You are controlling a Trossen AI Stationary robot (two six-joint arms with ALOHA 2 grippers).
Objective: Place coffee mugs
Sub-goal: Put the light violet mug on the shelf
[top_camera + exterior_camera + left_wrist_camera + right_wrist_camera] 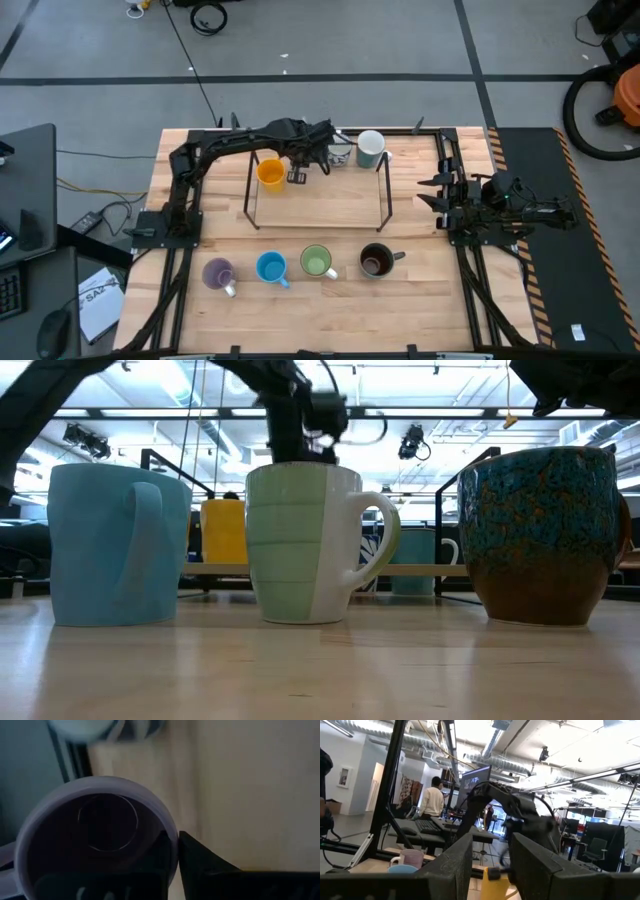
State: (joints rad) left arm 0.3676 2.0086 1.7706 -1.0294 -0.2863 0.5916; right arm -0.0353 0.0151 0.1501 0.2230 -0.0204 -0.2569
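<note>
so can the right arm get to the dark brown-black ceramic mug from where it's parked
Probably yes: the dark brown-black ceramic mug stands at the right end of the front row, nearest the right gripper, with bare table between them.

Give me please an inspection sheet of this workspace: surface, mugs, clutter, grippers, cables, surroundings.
Surface: wooden table, bare in the middle.
Job's things: orange mug, patterned mug and pale mug at the far side by the wire frame; purple mug, blue mug, green mug, dark mug in a near row; lavender mug gripped.
Clutter: nothing seen.
Grippers: left gripper shut on the lavender mug's rim; right gripper open, waiting at the right edge.
Cables: cables on the floor.
Surroundings: a person at desks behind.
</note>
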